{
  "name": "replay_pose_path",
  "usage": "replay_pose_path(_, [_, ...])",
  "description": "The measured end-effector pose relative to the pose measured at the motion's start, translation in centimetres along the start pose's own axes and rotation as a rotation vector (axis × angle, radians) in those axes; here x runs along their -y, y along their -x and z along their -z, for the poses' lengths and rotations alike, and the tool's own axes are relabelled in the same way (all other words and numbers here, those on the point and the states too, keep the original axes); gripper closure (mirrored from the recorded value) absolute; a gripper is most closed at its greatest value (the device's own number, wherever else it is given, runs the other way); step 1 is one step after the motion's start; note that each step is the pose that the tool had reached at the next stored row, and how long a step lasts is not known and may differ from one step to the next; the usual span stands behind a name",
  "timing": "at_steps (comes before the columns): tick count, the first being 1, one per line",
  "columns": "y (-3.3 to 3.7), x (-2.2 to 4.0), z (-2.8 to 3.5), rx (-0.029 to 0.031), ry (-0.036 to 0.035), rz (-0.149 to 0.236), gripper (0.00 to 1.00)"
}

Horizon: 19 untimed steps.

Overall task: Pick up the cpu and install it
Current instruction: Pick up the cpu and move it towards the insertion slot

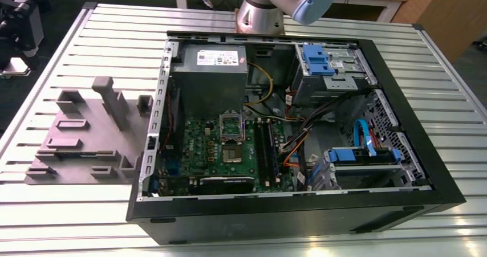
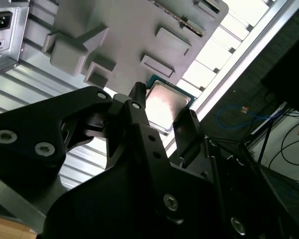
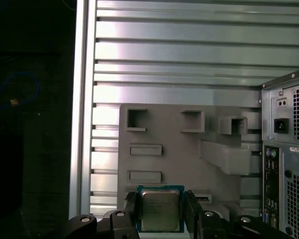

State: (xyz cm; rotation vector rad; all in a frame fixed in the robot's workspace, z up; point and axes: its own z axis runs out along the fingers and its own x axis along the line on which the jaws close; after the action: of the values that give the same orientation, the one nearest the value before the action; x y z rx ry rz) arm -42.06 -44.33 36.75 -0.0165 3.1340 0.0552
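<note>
The pincer (image 3: 162,216) grips the cpu (image 3: 159,208) by two opposite edges, high in the air near the table's (image 3: 164,69) edge. So thin a hold may let it tilt or slip loose.
</note>
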Motion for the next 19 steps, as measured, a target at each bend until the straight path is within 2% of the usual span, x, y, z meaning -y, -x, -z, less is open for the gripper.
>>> replay_pose_path(2, [0.21, 0.0, -0.02, 0.0, 0.0, 0.0, 0.53])
replay_pose_path(14, [0.31, 0.0, -0.03, 0.0001, 0.0001, 0.0, 0.53])
replay_pose_path(19, [0.96, 0.01, -0.06, 0.0, 0.0, 0.0, 0.53])
